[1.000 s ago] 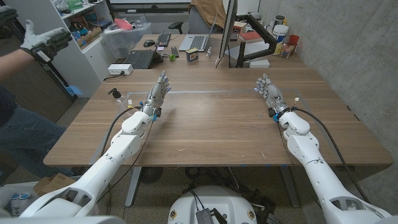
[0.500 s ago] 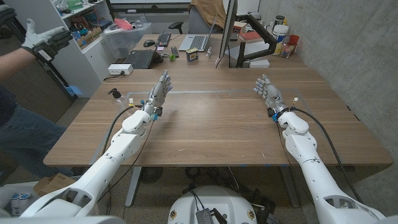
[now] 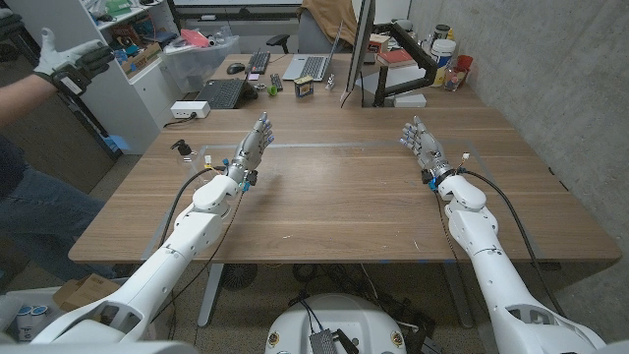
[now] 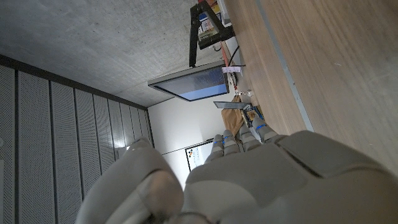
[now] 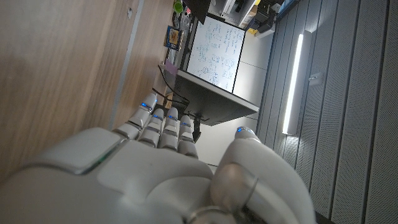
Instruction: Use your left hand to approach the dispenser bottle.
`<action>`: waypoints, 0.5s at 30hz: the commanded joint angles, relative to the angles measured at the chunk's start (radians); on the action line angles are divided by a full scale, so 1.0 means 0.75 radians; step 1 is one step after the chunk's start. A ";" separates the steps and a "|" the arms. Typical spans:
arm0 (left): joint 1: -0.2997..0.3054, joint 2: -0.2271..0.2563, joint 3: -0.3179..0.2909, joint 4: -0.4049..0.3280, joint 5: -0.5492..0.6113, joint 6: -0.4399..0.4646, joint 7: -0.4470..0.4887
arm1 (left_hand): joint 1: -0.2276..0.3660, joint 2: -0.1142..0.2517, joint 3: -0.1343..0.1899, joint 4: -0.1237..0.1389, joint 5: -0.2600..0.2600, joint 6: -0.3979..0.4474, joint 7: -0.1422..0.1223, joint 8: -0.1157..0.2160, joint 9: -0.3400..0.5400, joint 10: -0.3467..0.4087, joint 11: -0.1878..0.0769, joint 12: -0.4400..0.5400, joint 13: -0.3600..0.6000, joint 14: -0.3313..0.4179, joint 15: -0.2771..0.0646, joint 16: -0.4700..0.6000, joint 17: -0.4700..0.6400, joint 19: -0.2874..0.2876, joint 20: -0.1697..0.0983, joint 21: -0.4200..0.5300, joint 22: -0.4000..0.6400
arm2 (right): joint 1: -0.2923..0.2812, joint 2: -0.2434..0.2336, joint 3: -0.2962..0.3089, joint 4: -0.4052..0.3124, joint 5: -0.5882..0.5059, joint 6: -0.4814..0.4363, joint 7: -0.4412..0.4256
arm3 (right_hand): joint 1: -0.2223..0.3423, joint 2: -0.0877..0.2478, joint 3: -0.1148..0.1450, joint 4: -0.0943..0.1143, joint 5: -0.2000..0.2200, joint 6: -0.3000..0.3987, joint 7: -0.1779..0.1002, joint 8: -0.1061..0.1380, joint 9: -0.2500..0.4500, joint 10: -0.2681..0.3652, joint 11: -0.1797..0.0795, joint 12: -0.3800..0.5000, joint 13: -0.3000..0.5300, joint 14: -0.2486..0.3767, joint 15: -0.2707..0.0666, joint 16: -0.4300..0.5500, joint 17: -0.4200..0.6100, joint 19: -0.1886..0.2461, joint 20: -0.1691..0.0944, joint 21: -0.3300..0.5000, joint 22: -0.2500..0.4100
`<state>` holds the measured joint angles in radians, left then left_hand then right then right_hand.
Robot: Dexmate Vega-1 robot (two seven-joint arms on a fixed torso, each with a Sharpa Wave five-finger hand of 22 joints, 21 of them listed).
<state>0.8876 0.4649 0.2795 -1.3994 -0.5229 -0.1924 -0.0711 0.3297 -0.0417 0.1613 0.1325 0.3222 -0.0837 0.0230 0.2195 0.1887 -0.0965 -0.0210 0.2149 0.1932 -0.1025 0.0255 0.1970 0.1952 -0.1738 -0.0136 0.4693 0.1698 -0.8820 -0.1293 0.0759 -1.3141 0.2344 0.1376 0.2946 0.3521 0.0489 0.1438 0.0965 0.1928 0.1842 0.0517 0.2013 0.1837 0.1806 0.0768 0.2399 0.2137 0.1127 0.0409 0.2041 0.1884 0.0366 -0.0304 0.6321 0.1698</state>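
The dispenser bottle (image 3: 183, 149) stands upright on the wooden table (image 3: 334, 197), near the table's left edge – a small bottle with a dark pump top. The left hand (image 3: 251, 147) is over the table to the right of the bottle, apart from it and not touching it. Its fingers (image 3: 259, 131) are stretched out toward the far side of the table, a little spread, and they hold nothing. In the left wrist view the palm side of this hand (image 4: 261, 180) is seen with the table beside it.

The right hand (image 3: 423, 144) is on the other side of the table, well apart from the bottle – its fingers (image 3: 414, 131) are also extended, slightly apart, with nothing between them. The right wrist view shows the same hand (image 5: 155, 168) with straight fingers.

Behind the table stand a monitor (image 3: 359, 49) and a laptop (image 3: 222, 93). A person's gloved hand (image 3: 61, 57) is at the left edge of the head view.
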 commanded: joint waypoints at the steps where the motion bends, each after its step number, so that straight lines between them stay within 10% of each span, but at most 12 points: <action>1: 0.038 0.023 -0.005 -0.065 0.019 0.008 0.013 | 0.009 0.008 0.001 -0.008 0.013 0.008 0.002 -0.001 0.002 0.004 0.005 0.006 0.001 0.009 -0.004 0.010 -0.001 -0.015 0.008 -0.005 0.005 | 0.009 0.016 0.016 0.004 -0.014 0.004 0.023 | 0.005 0.007 0.004 -0.005 0.001 0.013 -0.001 0.005 0.006 0.015 0.003 0.006 0.002 0.018 -0.003 0.003 0.003 0.003 0.007 -0.003 0.004; 15: 0.104 0.052 -0.014 -0.168 0.039 -0.025 0.016 | 0.021 0.016 0.003 -0.015 0.014 0.019 0.001 -0.001 0.002 0.013 0.004 0.007 0.001 0.018 -0.002 0.011 -0.003 -0.014 0.013 -0.016 0.005 | -0.025 0.026 0.015 -0.041 -0.025 -0.005 0.013 | 0.003 0.008 0.002 -0.008 0.000 0.014 -0.002 0.003 0.007 0.017 0.001 0.003 -0.005 0.018 -0.002 0.001 0.002 0.002 0.009 -0.015 0.004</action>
<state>0.9273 0.4861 0.2759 -1.4679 -0.5062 -0.1906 -0.0643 0.3389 -0.0325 0.1624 0.1253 0.3222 -0.0728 0.0232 0.2195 0.1886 -0.0935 -0.0179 0.2149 0.1932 -0.0939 0.0232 0.1969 0.1904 -0.1685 -0.0084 0.4596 0.1698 -0.8800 -0.1168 0.0849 -1.3165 0.2216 0.1376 0.3085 0.3521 0.0489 0.1438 0.0965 0.1927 0.1878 0.0480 0.2013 0.1837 0.1859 0.0822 0.2399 0.2090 0.1181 0.0355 0.2041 0.1884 0.0366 -0.0304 0.6282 0.1698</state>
